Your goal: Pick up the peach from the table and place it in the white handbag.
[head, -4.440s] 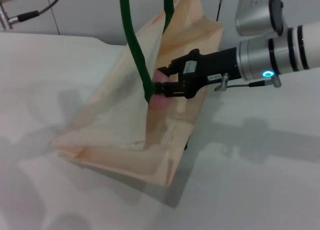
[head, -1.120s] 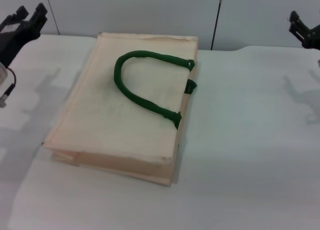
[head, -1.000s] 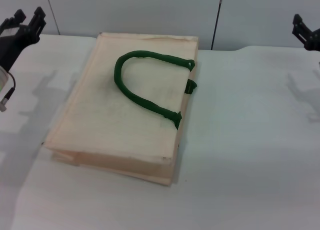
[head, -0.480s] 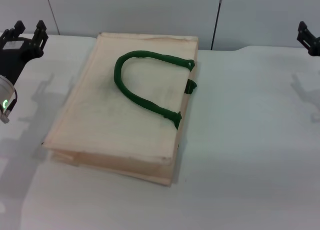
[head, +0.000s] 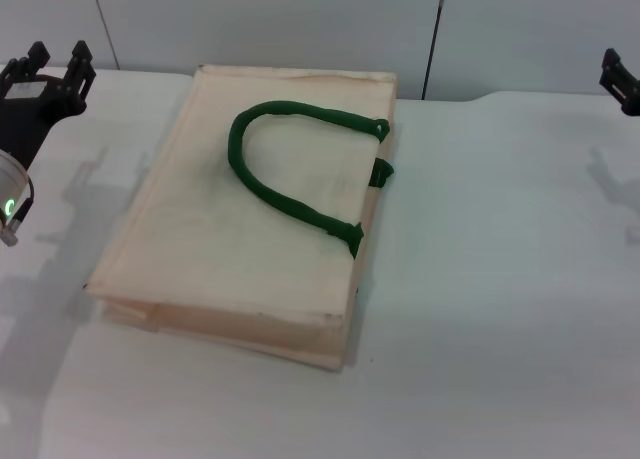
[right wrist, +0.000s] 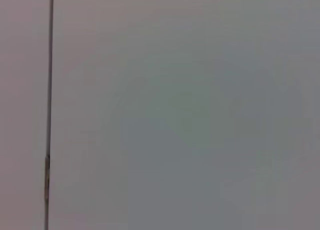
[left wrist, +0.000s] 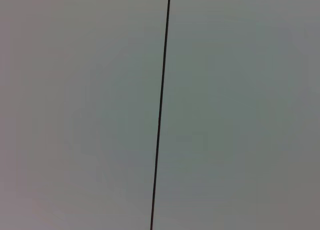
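Observation:
The white handbag [head: 250,229] lies flat on the white table [head: 500,279], with one dark green rope handle [head: 265,174] looped on top of it. The peach is not visible in any view. My left gripper [head: 58,54] is open and empty, raised at the far left, well clear of the bag. My right gripper [head: 622,79] shows only as a dark tip at the right edge of the head view, far from the bag. Neither wrist view shows the bag, the peach or any fingers.
A grey wall with a dark vertical seam [head: 433,39] stands behind the table. Both wrist views show only this plain wall and a seam line [left wrist: 160,109]. Bare tabletop lies to the right and in front of the bag.
A few seconds ago the bag was held up with my right gripper holding the peach at its mouth. Now the bag lies flat and both arms are pulled back to the sides, the right sliding further out.

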Motion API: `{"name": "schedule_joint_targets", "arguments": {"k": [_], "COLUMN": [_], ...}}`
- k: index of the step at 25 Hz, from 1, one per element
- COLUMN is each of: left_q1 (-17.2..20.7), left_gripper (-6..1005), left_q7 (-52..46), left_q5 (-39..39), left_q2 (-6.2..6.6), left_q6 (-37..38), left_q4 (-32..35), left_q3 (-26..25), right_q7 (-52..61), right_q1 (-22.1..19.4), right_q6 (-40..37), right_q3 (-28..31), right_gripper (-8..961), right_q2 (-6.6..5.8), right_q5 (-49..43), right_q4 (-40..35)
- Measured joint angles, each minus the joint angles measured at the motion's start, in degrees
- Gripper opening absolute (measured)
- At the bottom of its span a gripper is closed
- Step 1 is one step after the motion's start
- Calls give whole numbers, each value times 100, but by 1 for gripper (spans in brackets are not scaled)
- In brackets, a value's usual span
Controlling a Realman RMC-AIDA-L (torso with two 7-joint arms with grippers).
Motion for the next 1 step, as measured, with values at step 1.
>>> {"name": "schedule_joint_targets", "arguments": {"k": [1], "left_q1": [0], "left_gripper": [547], "left_q7": [0], "left_q5": [0], "left_q2": [1], "left_q6": [0], "left_q4": [-1], "left_q3": [0], "right_q7": [-1], "right_q1": [0], "right_q6": [-1], "right_q3": [8], "right_gripper": [791], "right_q2": [0], "right_q5": [0], "right_q4": [0]}}
